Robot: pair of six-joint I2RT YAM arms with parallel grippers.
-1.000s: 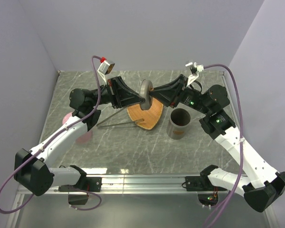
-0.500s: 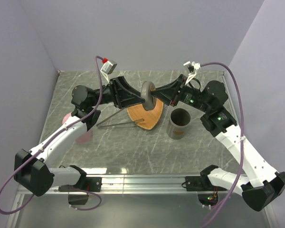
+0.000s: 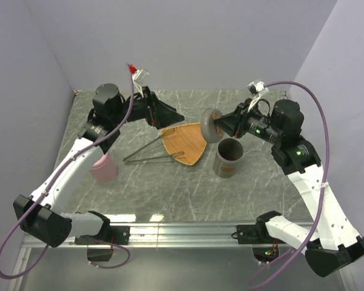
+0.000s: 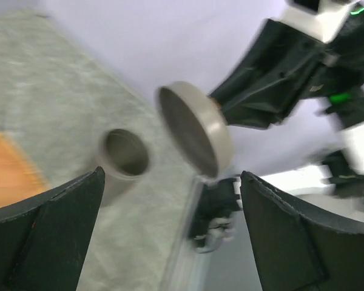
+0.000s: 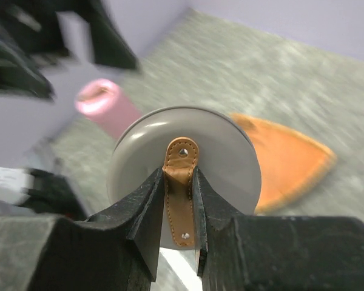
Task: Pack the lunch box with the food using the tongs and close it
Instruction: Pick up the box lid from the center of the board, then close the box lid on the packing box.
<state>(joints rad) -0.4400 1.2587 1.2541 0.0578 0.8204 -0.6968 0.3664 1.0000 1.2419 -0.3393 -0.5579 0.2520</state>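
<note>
Grey round lid clamped by brown leather tab in right hand; left hand released, empty. Risk: lid may be swung on soft tab, slipped, dropped beside grey cylindrical lunch box.

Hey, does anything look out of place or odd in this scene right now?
The grey lid is off its container, held on edge in the air by the right gripper pinching its tan strap. The tongs lie flat, tips on the orange plate. Nothing looks spilled.
</note>
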